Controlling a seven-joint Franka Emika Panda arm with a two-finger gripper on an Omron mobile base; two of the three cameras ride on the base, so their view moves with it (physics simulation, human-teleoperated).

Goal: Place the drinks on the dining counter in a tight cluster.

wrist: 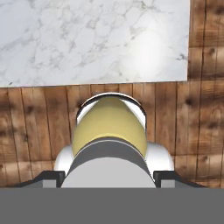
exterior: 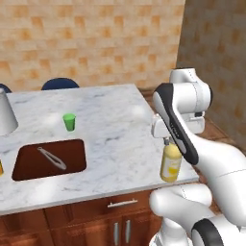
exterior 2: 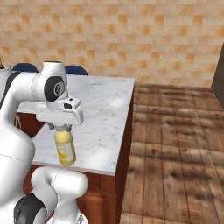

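Note:
The yellow juice bottle [exterior: 171, 164] hangs upright at the near right corner of the dining counter [exterior: 110, 129], with my gripper [exterior: 169, 143] shut on its neck from above. In the right base view the gripper [exterior 2: 63, 128] sits over the same bottle [exterior 2: 65, 148], whose base is level with the marble's [exterior 2: 105, 109] front edge. In the hand view the bottle [wrist: 109, 122] is seen from above with wooden floor around it, and the marble [wrist: 87, 39] edge lies beyond it. The fingertips show on both sides of the bottle's top. Its base does not touch the counter.
A small green cup [exterior: 69, 121] stands mid-counter. The brown board holds a metal tool [exterior: 52, 158]. A pale cone-shaped thing [exterior: 6, 113] stands at the far left. Blue chairs [exterior: 59, 84] line the far side. Wooden floor [exterior 2: 175, 144] lies to the right.

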